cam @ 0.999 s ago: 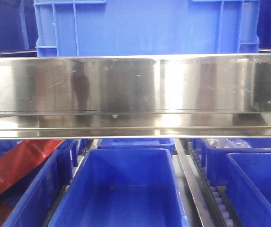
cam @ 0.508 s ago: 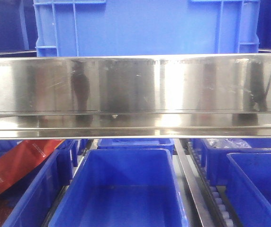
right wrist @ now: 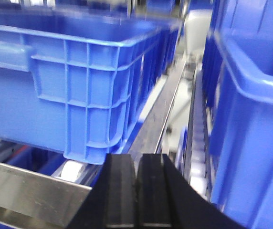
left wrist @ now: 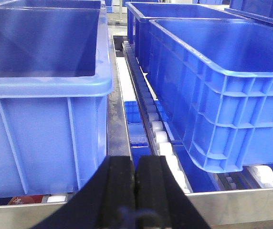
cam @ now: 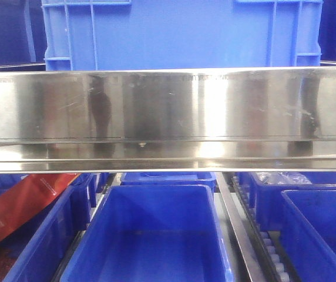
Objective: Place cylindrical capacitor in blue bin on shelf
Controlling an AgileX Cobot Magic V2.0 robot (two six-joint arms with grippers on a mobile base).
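The cylindrical capacitor is not in any view. The steel shelf's broad front edge (cam: 168, 111) crosses the front view. Below it stands an open blue bin (cam: 150, 191), which looks empty. My left gripper (left wrist: 135, 164) is shut with nothing between its black pads. It sits at the shelf's front rail (left wrist: 236, 200), facing the gap between two blue bins (left wrist: 46, 86) (left wrist: 222, 71). My right gripper (right wrist: 137, 160) is shut and empty. It points along the gap between a blue bin on the left (right wrist: 79, 81) and another on the right (right wrist: 251, 119), above the rail (right wrist: 26, 191).
A large blue crate (cam: 174, 35) stands on the tier above. A red pouch (cam: 15, 205) lies in the lower left bin. More blue bins (cam: 315, 229) stand at the lower right. White rollers (left wrist: 160, 140) and a steel divider (cam: 235, 235) run between the bins.
A dark reflection at the right of the shelf's front edge has drifted a little to the left. The bins have not moved.
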